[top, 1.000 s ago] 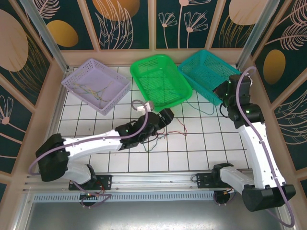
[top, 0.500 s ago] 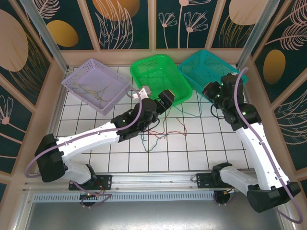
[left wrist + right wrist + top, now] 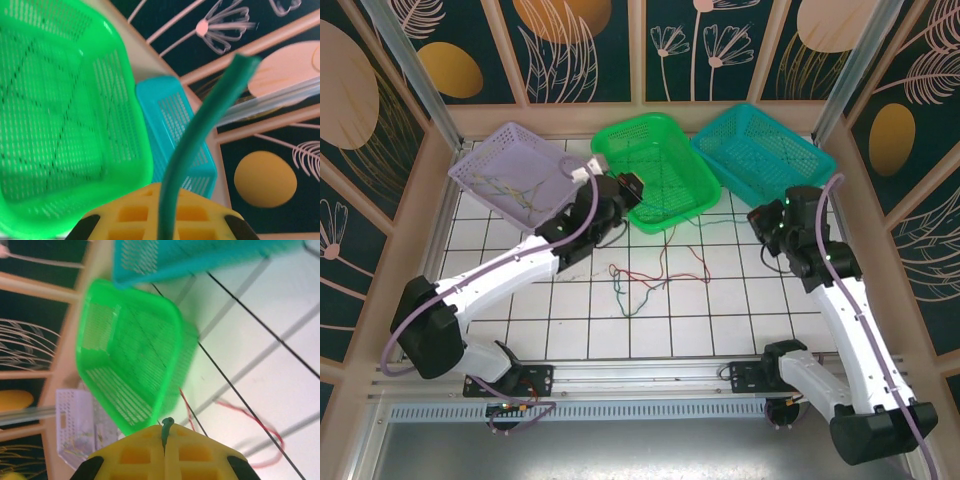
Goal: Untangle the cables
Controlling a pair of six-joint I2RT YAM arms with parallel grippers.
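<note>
Left claw (image 3: 162, 222) tight on green cable (image 3: 200, 125), upright, tip upper-right.

The left pincer (image 3: 162, 212) is yellow, the cable (image 3: 200, 130) in it dark green. Beyond it are a green basket (image 3: 131, 110), a teal basket (image 3: 172, 120) and a dark wall (image 3: 300, 210) with cream flowers. The right pincer (image 3: 165, 442) is yellow too, a green cable tip (image 3: 166, 424) in it; ahead lies a red cable (image 3: 250, 415) on the white tabletop (image 3: 280, 330) with dark grid lines.
</note>
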